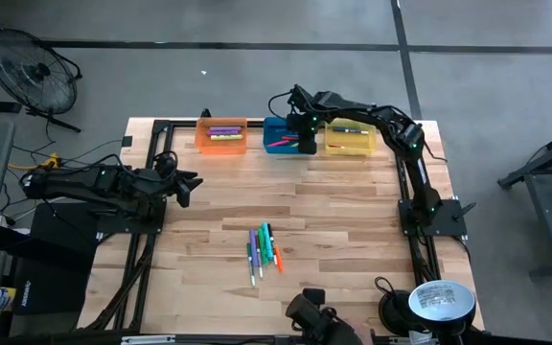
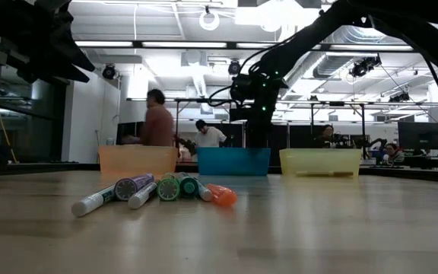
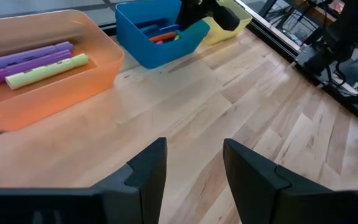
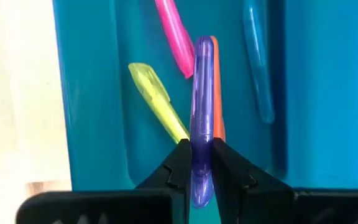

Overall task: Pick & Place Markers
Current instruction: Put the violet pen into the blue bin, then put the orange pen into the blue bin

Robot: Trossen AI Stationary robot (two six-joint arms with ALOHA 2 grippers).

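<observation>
My right gripper [image 4: 201,163] is over the blue bin [image 1: 278,137] at the table's far edge, shut on a purple marker [image 4: 202,87]. Pink [image 4: 174,37], yellow [image 4: 157,99], orange and blue markers lie on the floor of that bin [image 4: 92,93]. Several loose markers [image 1: 264,251] in green, purple, blue and orange lie side by side on the table near its front. These markers [image 2: 158,189] also show in the low view. My left gripper [image 3: 194,168] stands open at the table's left [image 1: 188,187], with nothing between its fingers. My right gripper pinches the purple marker between its two fingers near one end [image 4: 202,146]. The fingers come from above, slanting steeply down, and close across the marker. The rest of the marker sticks out past the fingertips over the inside of the blue bin.
An orange bin [image 1: 221,135] with purple and yellow-green markers [image 3: 36,62] stands left of the blue one. A yellow bin [image 1: 350,137] with markers stands right of it. Bare wood lies between the bins and the loose markers. People move in the room behind the table.
</observation>
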